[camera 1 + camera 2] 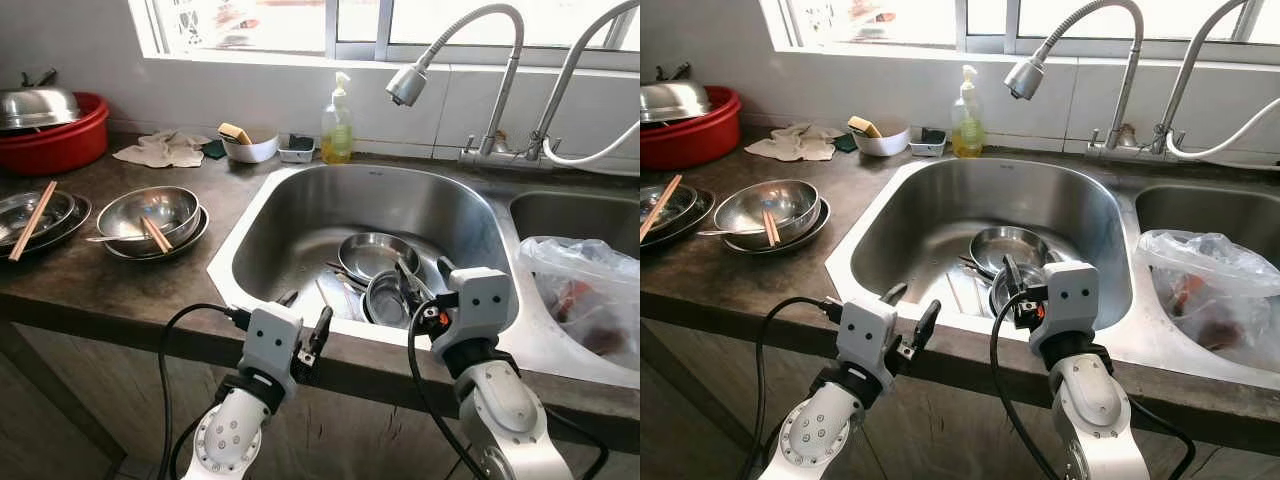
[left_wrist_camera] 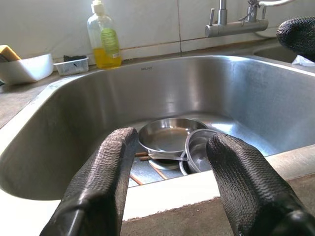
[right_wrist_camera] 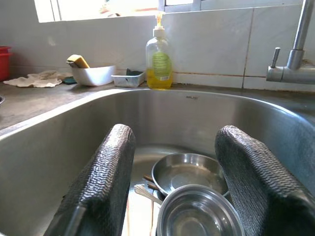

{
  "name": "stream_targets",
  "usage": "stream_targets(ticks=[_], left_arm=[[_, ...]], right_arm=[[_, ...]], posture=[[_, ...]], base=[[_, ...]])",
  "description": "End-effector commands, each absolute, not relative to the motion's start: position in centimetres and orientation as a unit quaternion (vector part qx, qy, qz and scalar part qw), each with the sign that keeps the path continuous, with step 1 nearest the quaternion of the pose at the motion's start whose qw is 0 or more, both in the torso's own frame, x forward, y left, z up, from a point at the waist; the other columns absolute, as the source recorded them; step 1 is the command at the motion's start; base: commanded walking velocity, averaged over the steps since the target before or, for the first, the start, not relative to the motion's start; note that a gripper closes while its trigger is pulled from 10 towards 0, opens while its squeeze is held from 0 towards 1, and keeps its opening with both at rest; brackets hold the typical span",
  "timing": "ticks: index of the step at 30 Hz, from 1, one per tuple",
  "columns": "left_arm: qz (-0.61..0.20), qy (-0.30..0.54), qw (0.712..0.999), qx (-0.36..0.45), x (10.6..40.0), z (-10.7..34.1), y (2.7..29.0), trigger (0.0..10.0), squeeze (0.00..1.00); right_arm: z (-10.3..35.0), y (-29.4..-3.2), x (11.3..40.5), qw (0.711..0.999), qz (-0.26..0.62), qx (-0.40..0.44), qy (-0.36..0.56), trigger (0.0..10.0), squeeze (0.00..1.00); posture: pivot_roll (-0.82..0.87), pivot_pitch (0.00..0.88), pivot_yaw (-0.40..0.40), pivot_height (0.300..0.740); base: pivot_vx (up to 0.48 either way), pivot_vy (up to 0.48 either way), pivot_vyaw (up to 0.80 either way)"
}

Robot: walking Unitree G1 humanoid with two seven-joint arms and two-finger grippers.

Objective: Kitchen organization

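No words can be read: the green label on the soap bottle (image 3: 159, 64) and the sink's (image 3: 211, 105) small stamp stay illegible.

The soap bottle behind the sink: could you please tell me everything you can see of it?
The soap bottle is clear plastic with a white pump on top and a green label on its front. Yellow liquid fills roughly its lower third. It stands upright on the ledge behind the sink, against the tiled wall below the window. A small tray sits close beside it, and a white bowl holding a sponge lies further along. Neither gripper is near it.
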State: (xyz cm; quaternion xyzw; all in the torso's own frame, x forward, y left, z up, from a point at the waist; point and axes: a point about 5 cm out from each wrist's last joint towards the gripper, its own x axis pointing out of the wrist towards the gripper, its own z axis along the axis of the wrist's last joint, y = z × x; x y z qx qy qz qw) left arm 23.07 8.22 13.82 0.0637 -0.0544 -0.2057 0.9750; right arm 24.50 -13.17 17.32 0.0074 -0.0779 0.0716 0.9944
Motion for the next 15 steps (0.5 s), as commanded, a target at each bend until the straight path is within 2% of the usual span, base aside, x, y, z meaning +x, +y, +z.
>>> stream_targets(ticks=[1,10,15], left_arm=[[-0.205,-0.047,0.975,0.063,22.95,13.67,8.32,10.0,0.00],[-0.210,-0.044,0.975,0.064,22.90,13.48,8.17,10.0,0.00],[-0.213,-0.042,0.974,0.066,22.87,13.33,8.13,10.0,0.00]], right_arm=[[17.84,-12.84,24.41,0.993,0.077,0.003,-0.087,10.0,0.00],[17.78,-12.32,24.57,0.993,0.083,0.011,-0.085,10.0,0.00],[17.71,-12.27,24.76,0.993,0.081,0.021,-0.080,10.0,0.00]], posture=[[0.03,0.000,-0.014,0.740],[0.03,0.000,-0.014,0.740],[0.03,0.000,-0.011,0.740]], base=[[0.000,0.000,0.00],[0.000,0.000,0.73],[0.000,0.000,0.00]])
